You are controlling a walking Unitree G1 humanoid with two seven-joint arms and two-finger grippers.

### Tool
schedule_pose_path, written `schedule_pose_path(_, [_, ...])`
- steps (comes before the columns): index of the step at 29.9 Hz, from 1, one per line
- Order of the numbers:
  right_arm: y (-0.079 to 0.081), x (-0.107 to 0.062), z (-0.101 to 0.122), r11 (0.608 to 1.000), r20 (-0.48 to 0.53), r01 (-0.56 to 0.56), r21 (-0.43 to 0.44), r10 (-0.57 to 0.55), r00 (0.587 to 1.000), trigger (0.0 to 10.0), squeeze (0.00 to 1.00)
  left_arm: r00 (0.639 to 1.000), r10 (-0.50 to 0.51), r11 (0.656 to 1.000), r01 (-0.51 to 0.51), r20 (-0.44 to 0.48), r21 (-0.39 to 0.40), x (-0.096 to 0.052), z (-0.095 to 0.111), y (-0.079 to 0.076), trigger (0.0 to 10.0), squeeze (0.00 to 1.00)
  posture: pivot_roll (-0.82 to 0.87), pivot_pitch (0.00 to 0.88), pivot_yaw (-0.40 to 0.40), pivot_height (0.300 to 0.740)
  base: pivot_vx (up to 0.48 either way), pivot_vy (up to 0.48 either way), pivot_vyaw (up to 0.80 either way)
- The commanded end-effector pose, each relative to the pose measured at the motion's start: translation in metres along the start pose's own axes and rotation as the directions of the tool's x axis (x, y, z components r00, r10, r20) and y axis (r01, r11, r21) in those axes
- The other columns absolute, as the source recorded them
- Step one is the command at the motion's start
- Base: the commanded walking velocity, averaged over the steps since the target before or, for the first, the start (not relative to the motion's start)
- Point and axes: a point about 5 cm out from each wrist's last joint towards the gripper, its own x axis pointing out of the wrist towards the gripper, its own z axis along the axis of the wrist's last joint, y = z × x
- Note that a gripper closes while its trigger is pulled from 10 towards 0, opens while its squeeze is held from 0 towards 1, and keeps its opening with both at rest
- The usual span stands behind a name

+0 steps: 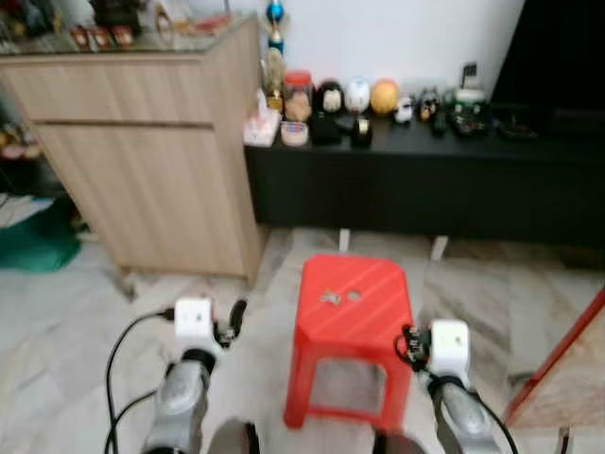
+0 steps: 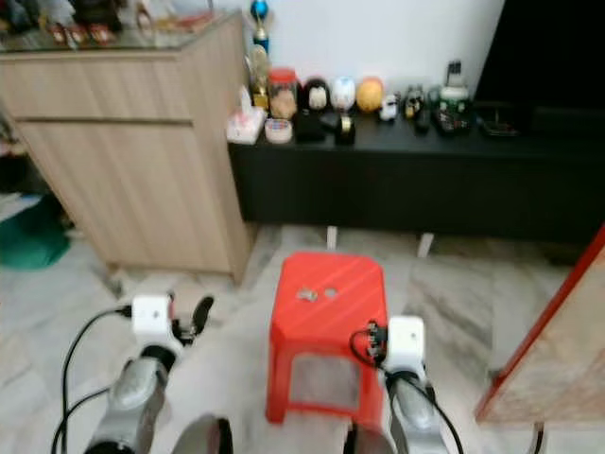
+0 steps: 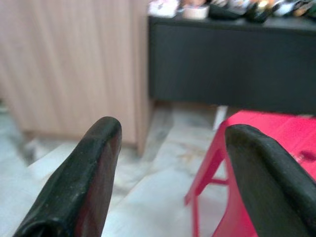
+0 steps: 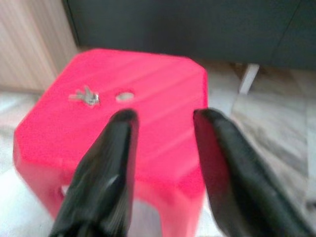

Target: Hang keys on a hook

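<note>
Keys (image 4: 85, 96): lying on the flat top of a red plastic stool (image 1: 373, 307), left of its centre hole, touching nothing else.
Stool: standing on the marble floor (image 1: 66, 312), in front of the robot, between the two arms.
Right gripper (image 4: 163, 118): hovering over the near edge of the stool top, fingers (image 4: 111, 163) parted and holding nothing; keys sitting ahead and to the left of the fingertips, apart from them.
Left gripper (image 3: 170, 138): hanging over the floor to the left of the stool, fingers (image 3: 84, 177) spread wide and empty, pointing toward the gap between cabinet and black bench.
Arms: both silver forearms showing low in the head views, white wrist blocks facing up, black cable looping off the left one.
Wooden cabinet (image 1: 151, 161): standing at far left, cluttered top blurred.
Black bench (image 1: 425, 184): running along the white wall behind the stool, carrying a row of small figurines and jars (image 1: 340, 104), too blurred to name further.
</note>
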Motion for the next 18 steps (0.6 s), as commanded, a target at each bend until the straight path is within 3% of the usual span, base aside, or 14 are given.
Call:
schedule_pose_path(1, [0.0039, 0.0009, 0.002, 1.0, 0.01, -0.015, 0.003, 0.015, 1.0, 10.0, 0.0, 1.0, 0.002, 1.0, -0.002, -0.013, 0.007, 0.0013, 0.0004, 0.0027, 10.0, 0.0, -0.04, 0.0, 0.012, 0.626, 0.0, 0.0, 0.0])
schedule_pose_path(7, [0.0066, 0.0008, 0.0061, 1.0, 0.037, -0.03, -0.003, 0.03, 0.999, 10.0, 0.0, 1.0, -0.008, 1.0, 0.008, -0.013, 0.014, 0.0025, 0.0012, 0.0017, 10.0, 0.0, -0.04, 0.001, 0.011, 0.626, 0.126, 0.0, 0.67])
schedule_pose_path(18, [0.0048, 0.0013, 0.0067, 0.999, 0.04, -0.021, 0.046, 0.019, 0.999, 10.0, 0.0, 1.0, -0.008, 1.0, 0.008, -0.009, 0.009, 0.0033, 0.0022, 0.0003, 10.0, 0.0, -0.04, 0.008, 0.009, 0.626, 0.27, 0.0, 0.0])
